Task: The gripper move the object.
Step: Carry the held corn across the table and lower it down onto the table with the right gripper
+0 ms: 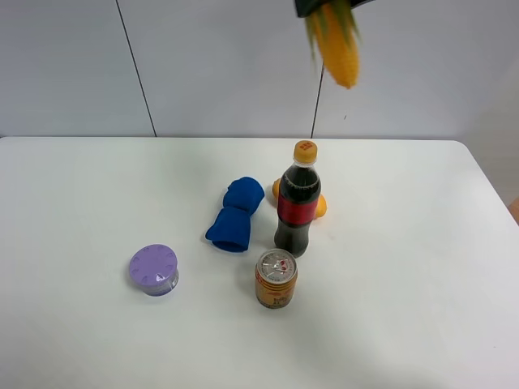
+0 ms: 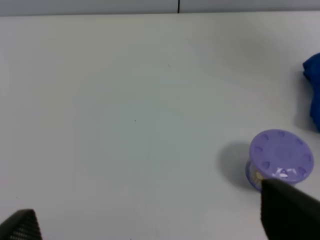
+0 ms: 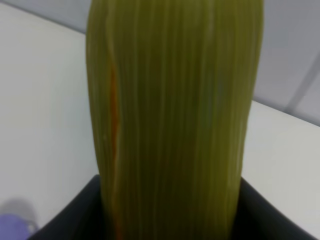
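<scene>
The ear of corn (image 1: 335,40) hangs high above the table at the top of the exterior high view, yellow end down, green husk end up. My right gripper (image 1: 324,6) is shut on its husk end and is mostly cut off by the frame's top edge. In the right wrist view the green husk (image 3: 175,115) fills the frame between the black fingers (image 3: 75,220). My left gripper (image 2: 155,227) is open over bare table, its dark fingertips (image 2: 290,210) at the frame's edge, one beside the purple container (image 2: 280,157).
On the white table (image 1: 81,203) stand a cola bottle (image 1: 297,203), an orange can (image 1: 276,278), a blue cloth bundle (image 1: 236,214), a purple round container (image 1: 154,269), and a small orange fruit (image 1: 320,206) behind the bottle.
</scene>
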### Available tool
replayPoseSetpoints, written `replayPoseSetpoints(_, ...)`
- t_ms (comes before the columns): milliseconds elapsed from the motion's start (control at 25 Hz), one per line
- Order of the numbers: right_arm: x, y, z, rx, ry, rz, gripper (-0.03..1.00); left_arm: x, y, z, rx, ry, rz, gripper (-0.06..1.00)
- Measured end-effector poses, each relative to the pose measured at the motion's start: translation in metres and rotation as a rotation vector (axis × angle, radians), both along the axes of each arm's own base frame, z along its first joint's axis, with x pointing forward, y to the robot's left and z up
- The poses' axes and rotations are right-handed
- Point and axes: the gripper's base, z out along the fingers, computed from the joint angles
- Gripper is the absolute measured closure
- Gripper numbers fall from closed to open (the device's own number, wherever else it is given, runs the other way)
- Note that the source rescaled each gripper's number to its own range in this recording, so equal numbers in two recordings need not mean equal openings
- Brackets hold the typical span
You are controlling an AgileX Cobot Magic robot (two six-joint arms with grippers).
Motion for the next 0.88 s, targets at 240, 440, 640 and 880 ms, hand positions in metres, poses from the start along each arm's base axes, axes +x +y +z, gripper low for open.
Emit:
replayPoseSetpoints(240, 0.005, 0.105, -0.062, -0.072, 0.065, 0.222, 0.92, 0.000, 0.000, 0.000, 0.000, 0.000, 0.000, -0.06)
replayPoseSetpoints(440, -0.005, 0.175, -0.113, -0.073, 0.052, 0.343, 0.92, 0.000, 0.000, 0.000, 0.000, 0.000, 0.000, -0.06)
replayPoseSetpoints(640, 0.003, 0.200, -0.158, -0.079, 0.068, 0.357, 0.92, 0.000, 0.000, 0.000, 0.000, 0.000, 0.000, -0.06)
replayPoseSetpoints(880, 0.012, 0.210, -0.206, -0.132, 0.131, 0.354, 0.92, 0.000, 0.000, 0.000, 0.000, 0.000, 0.000, -0.06)
